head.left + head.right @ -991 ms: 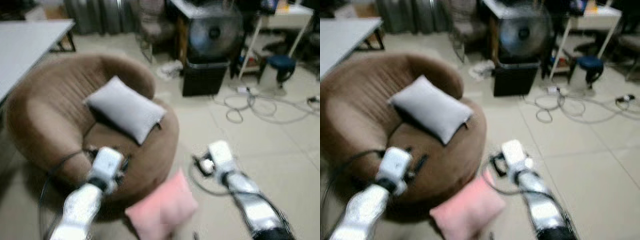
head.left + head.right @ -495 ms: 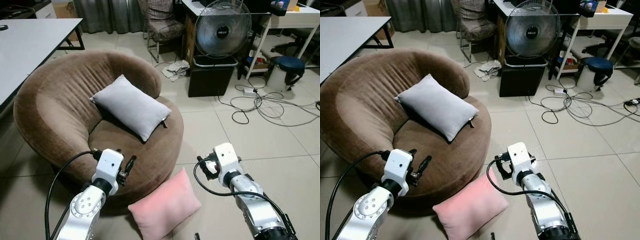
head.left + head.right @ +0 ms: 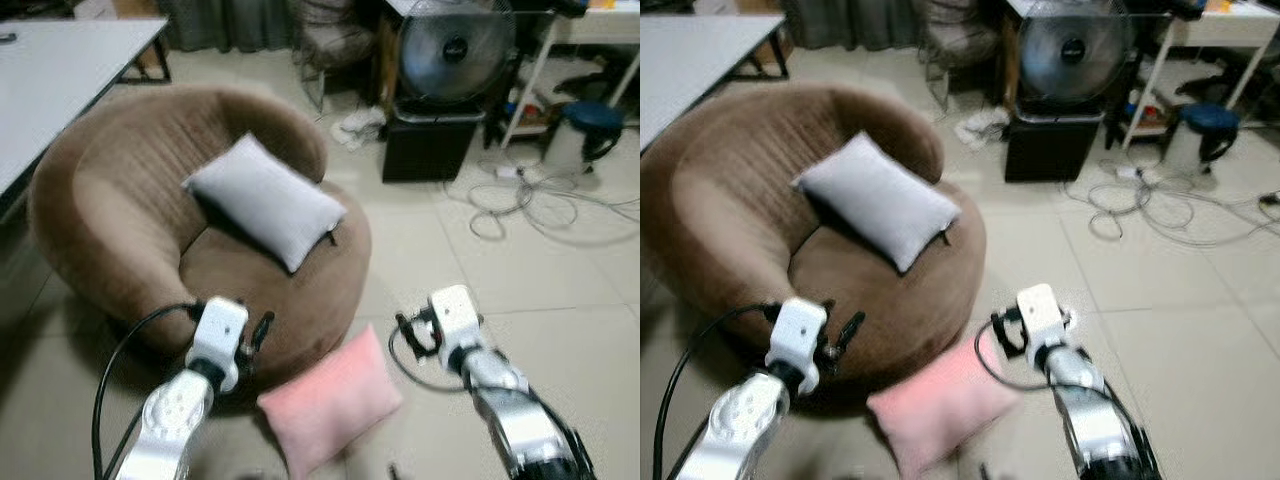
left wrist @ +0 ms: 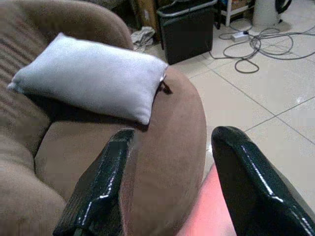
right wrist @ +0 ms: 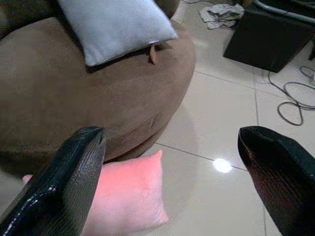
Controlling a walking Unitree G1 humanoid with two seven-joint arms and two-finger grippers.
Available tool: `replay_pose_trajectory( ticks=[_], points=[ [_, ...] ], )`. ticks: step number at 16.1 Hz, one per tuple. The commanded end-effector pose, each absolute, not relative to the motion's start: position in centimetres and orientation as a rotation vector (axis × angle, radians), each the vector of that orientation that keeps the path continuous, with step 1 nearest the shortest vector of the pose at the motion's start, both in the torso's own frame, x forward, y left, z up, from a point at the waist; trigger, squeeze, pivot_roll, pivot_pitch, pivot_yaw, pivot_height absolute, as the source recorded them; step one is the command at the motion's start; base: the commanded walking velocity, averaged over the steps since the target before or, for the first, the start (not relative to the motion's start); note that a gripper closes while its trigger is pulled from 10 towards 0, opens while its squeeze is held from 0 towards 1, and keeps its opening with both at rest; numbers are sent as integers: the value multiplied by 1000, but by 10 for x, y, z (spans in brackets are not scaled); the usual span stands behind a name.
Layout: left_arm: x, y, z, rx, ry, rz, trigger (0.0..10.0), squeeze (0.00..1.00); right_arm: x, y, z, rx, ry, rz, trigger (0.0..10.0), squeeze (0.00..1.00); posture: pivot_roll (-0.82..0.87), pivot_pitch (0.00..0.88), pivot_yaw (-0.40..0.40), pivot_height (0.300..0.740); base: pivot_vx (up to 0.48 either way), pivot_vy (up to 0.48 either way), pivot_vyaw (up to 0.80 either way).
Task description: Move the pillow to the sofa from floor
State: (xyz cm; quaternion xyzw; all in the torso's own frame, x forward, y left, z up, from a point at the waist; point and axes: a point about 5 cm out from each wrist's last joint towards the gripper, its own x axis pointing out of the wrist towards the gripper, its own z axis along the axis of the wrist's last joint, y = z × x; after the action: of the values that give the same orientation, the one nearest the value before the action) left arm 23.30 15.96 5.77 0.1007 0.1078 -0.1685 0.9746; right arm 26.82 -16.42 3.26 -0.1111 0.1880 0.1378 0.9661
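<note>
Both arms are holding much as before while the head camera is tipping slightly, blurring the view. Pink pillow is lying on the floor against the sofa, between the left tool and right tool, both spread wide. Lowering both together should let them be closing on opposite pillow edges.

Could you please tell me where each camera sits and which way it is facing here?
Head eyes: look forward and down at the brown sofa, pink pillow, both silver arms.
Left wrist: looks along the open left tool at the grey pillow.
Right wrist: looks along the open right tool at the pink pillow.
Shared: sofa, both pillows.
</note>
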Motion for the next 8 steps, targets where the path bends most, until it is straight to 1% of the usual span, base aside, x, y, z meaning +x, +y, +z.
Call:
replay_pose_trajectory(
  ticks=[1,8],
  points=[
    [230,162,53,204,245,-329,10000,0,267,-165,33,-221,381,279,10000,0,92,0,5,648,0,0,0],
    [229,162,53,205,247,-324,10000,0,267,-164,33,-223,384,285,10000,0,98,0,2,590,0,0,0]
  ],
)
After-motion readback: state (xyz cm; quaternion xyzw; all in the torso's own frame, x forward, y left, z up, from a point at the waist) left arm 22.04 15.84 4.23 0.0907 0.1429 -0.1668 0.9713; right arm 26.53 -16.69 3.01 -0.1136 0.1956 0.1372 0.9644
